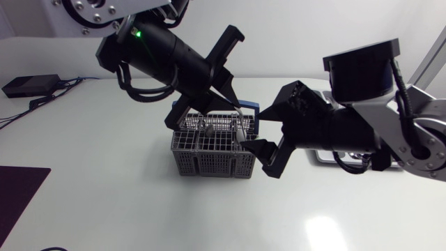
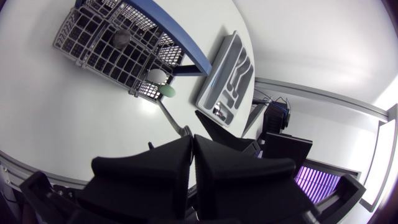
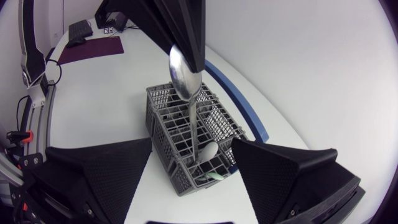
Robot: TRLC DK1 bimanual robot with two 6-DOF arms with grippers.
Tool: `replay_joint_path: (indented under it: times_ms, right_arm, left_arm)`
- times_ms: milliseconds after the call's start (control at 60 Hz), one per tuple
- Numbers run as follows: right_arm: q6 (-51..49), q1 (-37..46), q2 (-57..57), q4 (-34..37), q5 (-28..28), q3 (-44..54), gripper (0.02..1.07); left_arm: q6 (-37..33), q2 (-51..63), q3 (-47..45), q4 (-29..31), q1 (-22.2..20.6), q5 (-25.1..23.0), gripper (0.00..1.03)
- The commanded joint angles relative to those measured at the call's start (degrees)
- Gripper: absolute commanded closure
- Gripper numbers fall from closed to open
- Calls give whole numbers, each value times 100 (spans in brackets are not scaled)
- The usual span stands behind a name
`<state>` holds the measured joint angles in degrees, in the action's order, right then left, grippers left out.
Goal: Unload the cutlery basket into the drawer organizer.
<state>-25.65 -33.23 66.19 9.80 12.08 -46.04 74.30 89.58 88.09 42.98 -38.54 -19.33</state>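
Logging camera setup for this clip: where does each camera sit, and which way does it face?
Head view: fixed above the table, looking down on the basket; left arm enters from the left, right arm from the right.
Left wrist view: on the left arm's last link, looking past the left hand, shut on a spoon, at basket and organizer.
Right wrist view: on the right arm's last link, looking past the open right hand at the basket.
Shared: both wrist views show basket and spoon.
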Motion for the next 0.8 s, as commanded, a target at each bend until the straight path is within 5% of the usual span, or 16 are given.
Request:
replay_joint_path:
  times_ms: [0,517,783]
  right_arm:
    - [262,-113,166,-180,-100,-45,22]
    - [403,-113,342,-541,-100,-256,82]
    - [394,-122,447,-550,-100,-327,102]
  left_arm:
    - [260,95,-135,-44,93,-176,98]
    - [392,77,-196,-44,225,-668,98]
    - [454,16,-214,-44,277,-765,98]
